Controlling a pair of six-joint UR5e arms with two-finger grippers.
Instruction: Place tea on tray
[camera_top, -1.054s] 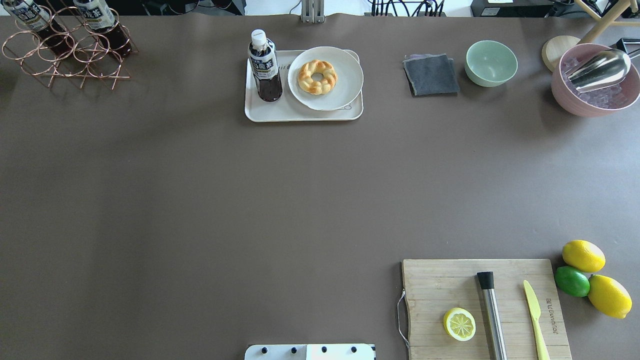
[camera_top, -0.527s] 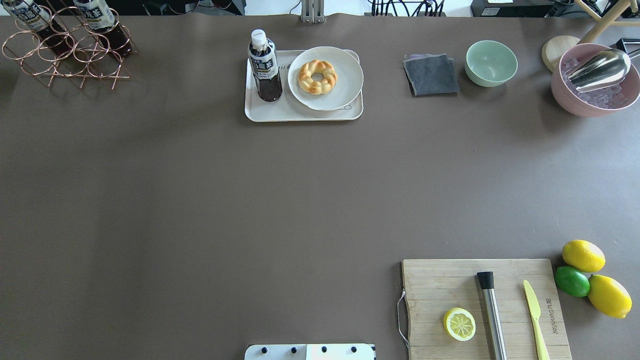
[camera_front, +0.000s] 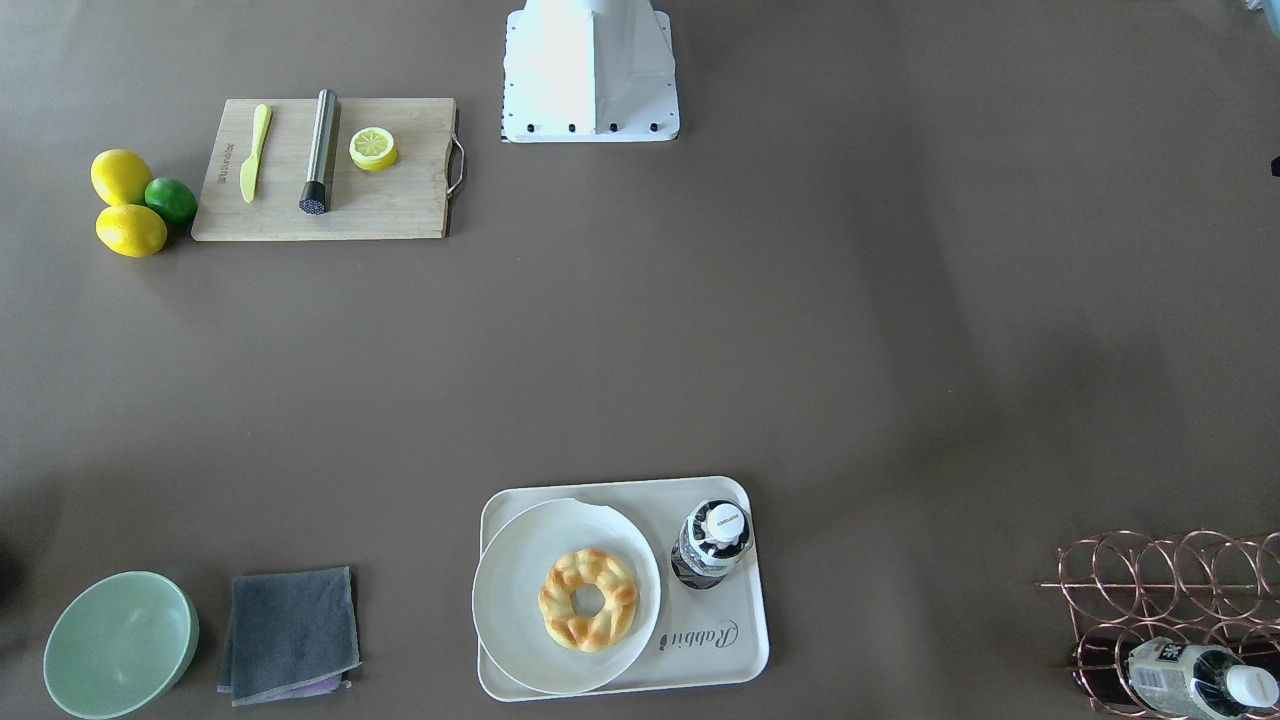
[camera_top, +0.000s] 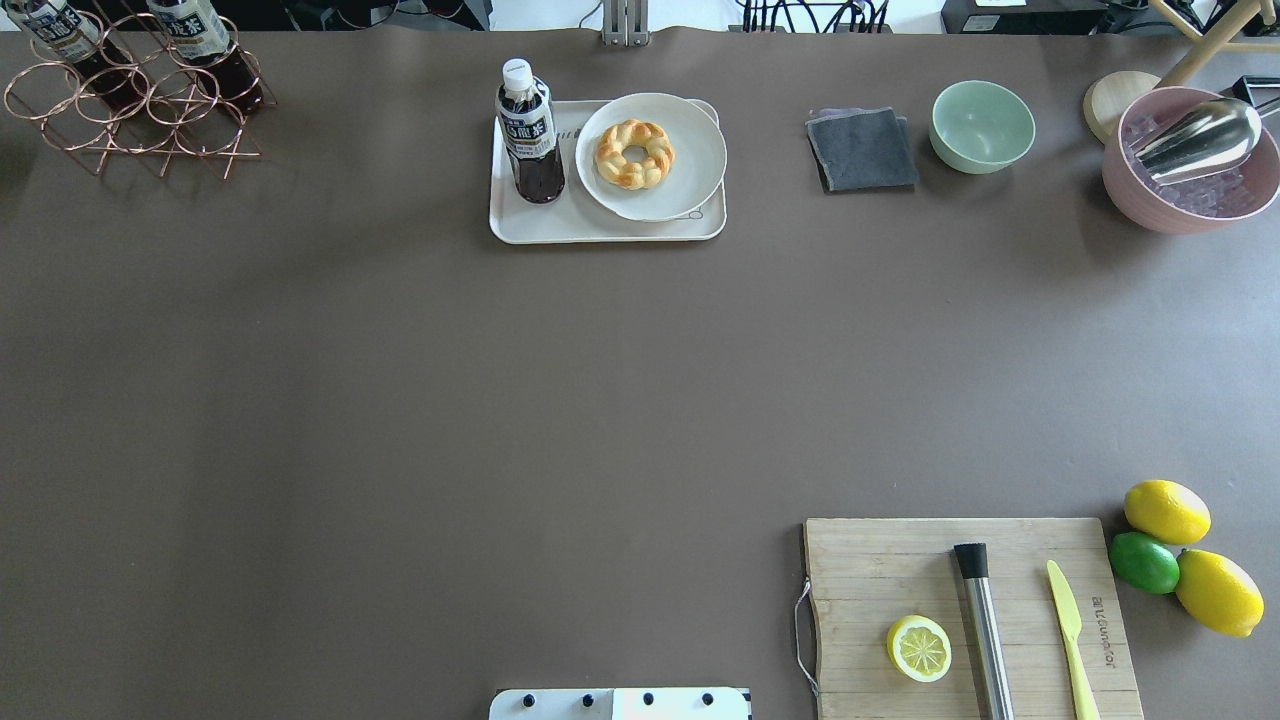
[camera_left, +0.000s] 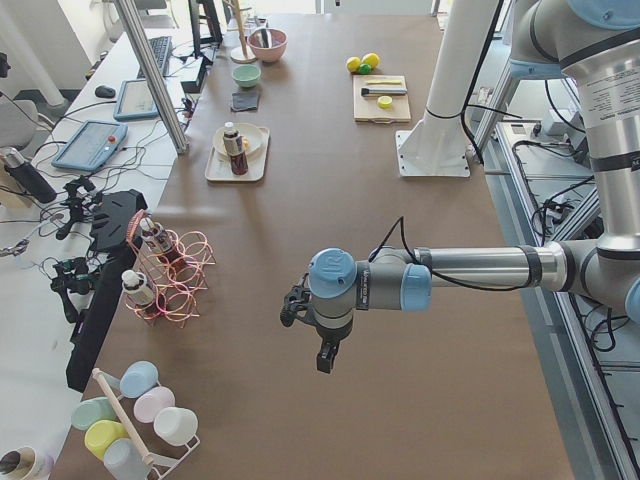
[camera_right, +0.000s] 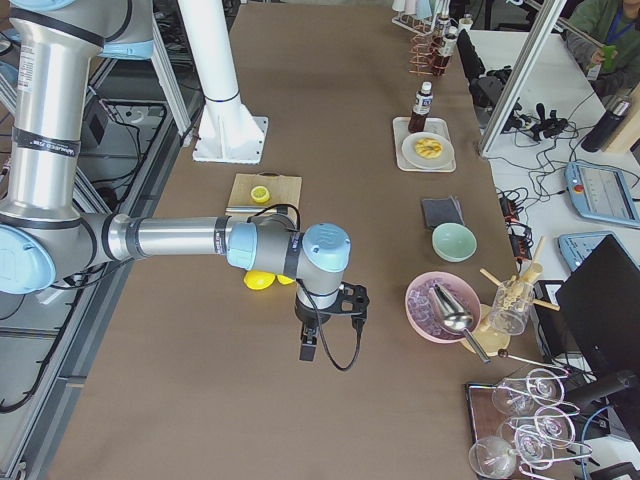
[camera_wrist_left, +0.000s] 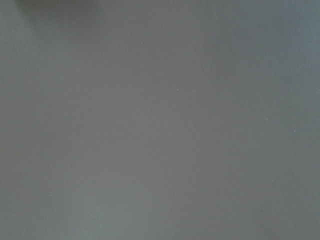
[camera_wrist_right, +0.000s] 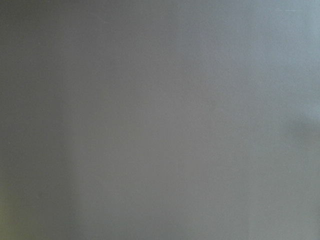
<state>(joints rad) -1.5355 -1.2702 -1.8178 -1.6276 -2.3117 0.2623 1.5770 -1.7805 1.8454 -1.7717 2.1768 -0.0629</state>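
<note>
Two grippers show only in the side views: the left gripper hangs over bare table at lower centre of the left-end view, and the right gripper hangs the same way at lower centre of the right-end view. From those views I cannot tell whether either pair of jaws is spread or pressed together. Both wrist cameras see nothing but table. In the overhead view's lower right lies a board bearing a lemon half, a steel rod and a knife, with two lemons and a lime just off its right edge. Far off, at upper centre, the tea stands upright on the left part of the tray, just beside a plate holding a doughnut. Right of the tray sit a cloth and a green bowl. At upper left a wire rack holds two more bottles
</note>
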